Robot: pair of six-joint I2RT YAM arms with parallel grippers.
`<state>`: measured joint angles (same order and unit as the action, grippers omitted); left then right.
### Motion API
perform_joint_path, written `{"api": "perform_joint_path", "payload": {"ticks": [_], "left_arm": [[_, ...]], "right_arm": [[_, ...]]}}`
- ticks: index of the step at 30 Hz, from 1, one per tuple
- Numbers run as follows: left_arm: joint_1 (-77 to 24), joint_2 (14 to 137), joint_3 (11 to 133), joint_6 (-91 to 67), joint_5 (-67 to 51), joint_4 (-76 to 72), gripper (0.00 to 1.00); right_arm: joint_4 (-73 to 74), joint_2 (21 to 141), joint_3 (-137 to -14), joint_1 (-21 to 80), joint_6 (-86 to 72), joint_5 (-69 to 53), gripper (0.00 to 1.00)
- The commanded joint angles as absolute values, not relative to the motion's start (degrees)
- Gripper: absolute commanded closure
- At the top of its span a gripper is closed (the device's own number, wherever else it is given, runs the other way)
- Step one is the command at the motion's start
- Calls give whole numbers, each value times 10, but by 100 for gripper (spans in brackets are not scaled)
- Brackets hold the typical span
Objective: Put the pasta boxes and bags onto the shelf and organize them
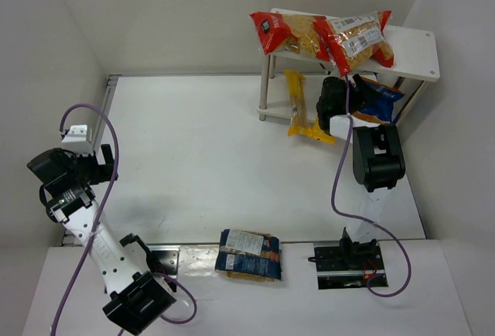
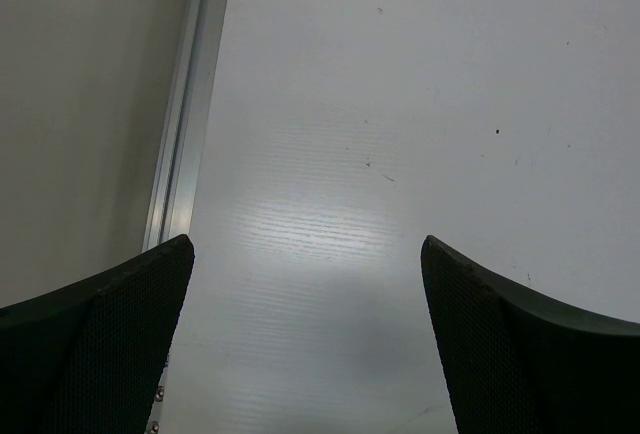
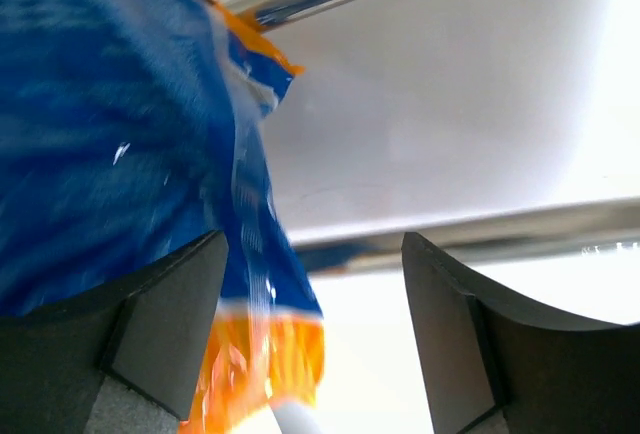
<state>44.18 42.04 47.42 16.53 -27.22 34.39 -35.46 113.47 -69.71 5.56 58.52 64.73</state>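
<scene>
While your dark blue pasta pack lies at the near edge, your left gripper gapes empty. Farther off, your right gripper stands parted, gripping nothing. The blue orange-ended pack seemingly brushes one finger under the shelf.

Upper right, we see two red-and-clear bags lying across the white shelf, with a blue-orange pack and a yellow pack beneath; a dark blue pack lies flat at bottom centre.

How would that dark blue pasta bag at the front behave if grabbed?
Probably floppy: the dark blue bag looks like soft, wrinkled plastic. Its shiny film may be slippery. Lying flat, it seems unlikely to roll.
</scene>
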Motion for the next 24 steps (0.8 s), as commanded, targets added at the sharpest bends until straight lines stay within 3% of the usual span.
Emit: {"api": "perform_joint_path", "payload": {"ticks": [1,10,13,16,18,21,24], "left_arm": [[446,405,491,173,-291,338,0],[446,405,491,173,-291,338,0],[446,405,491,173,-291,338,0],[446,405,491,173,-291,338,0],[446,405,491,173,-291,338,0],[446,405,491,178,-291,338,0],[446,405,491,178,-296,338,0]], "right_arm": [[-298,1031,-668,96,472,629,21],[72,869,-601,212,336,463,19],[195,790,-580,247,311,334,19],[327,695,-598,247,303,120,18],[373,635,-616,247,296,-7,12],[439,609,-642,247,273,-93,9],[454,582,-642,164,268,-228,7]]}}
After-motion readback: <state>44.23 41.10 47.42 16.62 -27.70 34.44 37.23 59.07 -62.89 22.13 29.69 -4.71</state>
